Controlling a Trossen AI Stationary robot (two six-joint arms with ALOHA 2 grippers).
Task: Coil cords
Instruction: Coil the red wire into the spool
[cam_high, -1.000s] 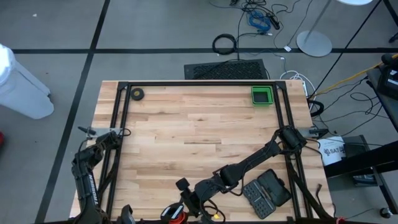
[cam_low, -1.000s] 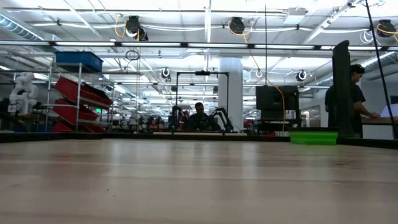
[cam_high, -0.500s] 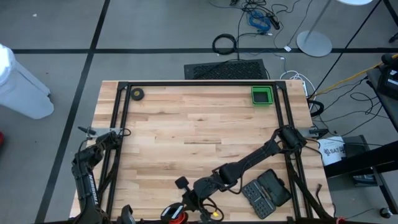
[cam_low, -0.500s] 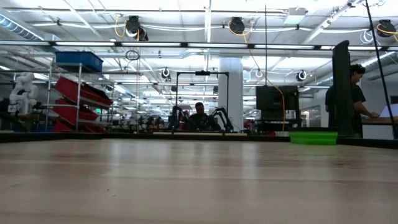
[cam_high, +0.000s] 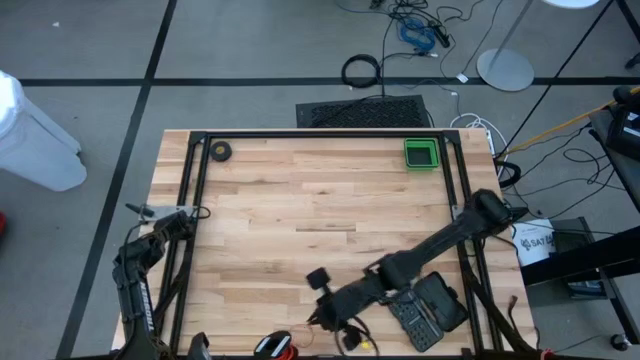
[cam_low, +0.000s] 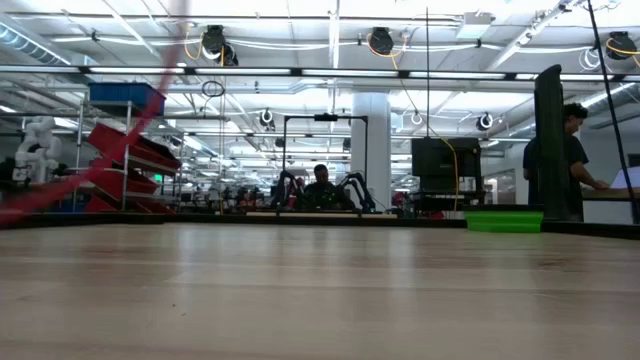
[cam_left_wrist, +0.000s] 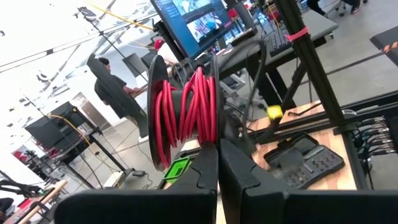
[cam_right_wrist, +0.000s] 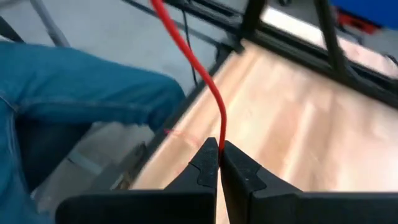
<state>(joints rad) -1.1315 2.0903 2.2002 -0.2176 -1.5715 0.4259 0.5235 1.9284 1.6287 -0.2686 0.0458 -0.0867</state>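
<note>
Now right hand (cam_right_wrist: 219, 155) pinching cord (cam_right_wrist: 208, 87).

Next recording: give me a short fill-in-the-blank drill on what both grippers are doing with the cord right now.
1. The right gripper is shut on the thin ____ cord.
2. The left gripper holds a black reel wound with the same cord; its fingers are ____.
3. In the high view, the green tray sits near the table's far ____ corner.
4. Beyond the table edge, the right wrist view shows a person's legs in ____ trousers.

Missing words: red; shut; right; blue
</note>
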